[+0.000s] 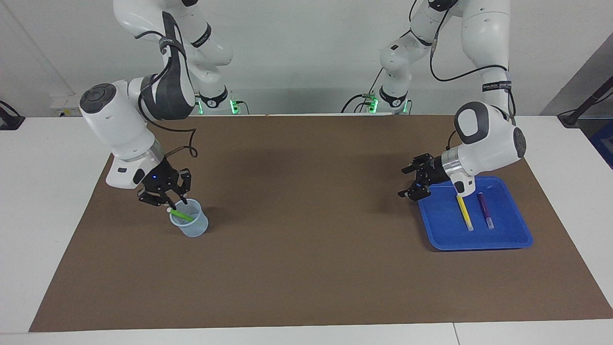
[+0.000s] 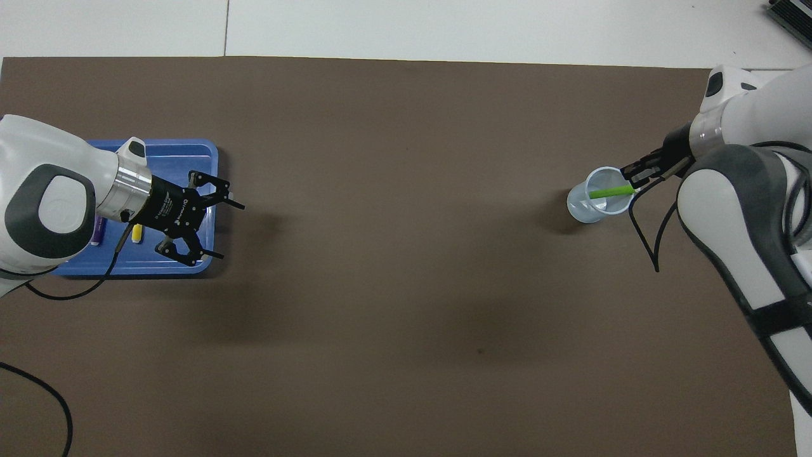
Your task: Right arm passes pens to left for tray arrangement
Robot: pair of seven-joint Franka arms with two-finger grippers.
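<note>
The green pen [image 1: 182, 216] [image 2: 610, 192] leans in a small translucent cup [image 1: 192, 228] [image 2: 585, 209] at the right arm's end of the table, its pale end sticking over the rim. My right gripper [image 1: 168, 200] [image 2: 637, 178] hangs just above that pale end, fingers slightly open, not gripping it. The yellow pen [image 1: 464, 213] [image 2: 137, 233] and the purple pen [image 1: 483, 210] [image 2: 96, 236] lie side by side in the blue tray [image 1: 445, 227] [image 2: 184, 152]. My left gripper [image 1: 402, 183] [image 2: 229, 231] is open and empty, raised over the tray's edge toward the table's middle.
A brown mat [image 1: 306, 249] covers the table, with white tabletop around it. A black cable [image 2: 641, 235] hangs from the right arm beside the cup.
</note>
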